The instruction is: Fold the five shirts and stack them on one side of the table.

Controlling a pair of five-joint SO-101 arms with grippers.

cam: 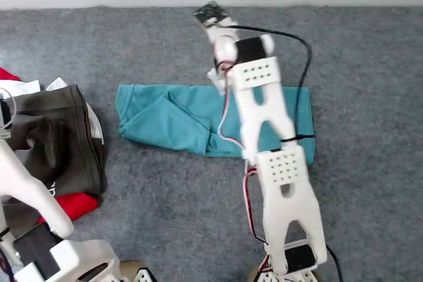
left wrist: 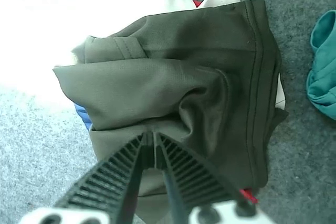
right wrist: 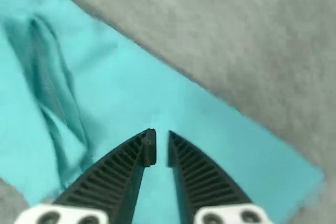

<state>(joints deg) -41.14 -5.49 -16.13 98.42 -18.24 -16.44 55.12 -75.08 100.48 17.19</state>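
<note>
On the left side of the grey carpeted table (cam: 370, 51), a folded olive-green fabric shirt (left wrist: 173, 66) tops a pile above a red shirt (cam: 74, 204). The left gripper (left wrist: 153, 139), jaws nearly together, hovers above the pile and could drag it askew if lowered; it pinches no cloth. The left wrist view adds a blue edge (left wrist: 81, 115) underneath. At centre, the half-folded teal fabric shirt (cam: 172, 120) lies mostly flat. The right gripper (right wrist: 159, 146), narrowly parted and empty above it, may snag a single layer. The high view supplies most of the teal shirt's outline.

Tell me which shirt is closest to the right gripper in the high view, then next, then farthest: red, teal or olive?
1. Teal shirt: right under the right gripper.
2. Olive shirt: off to the left side.
3. Red shirt: sticking out from under the olive one, at its near edge.
</note>
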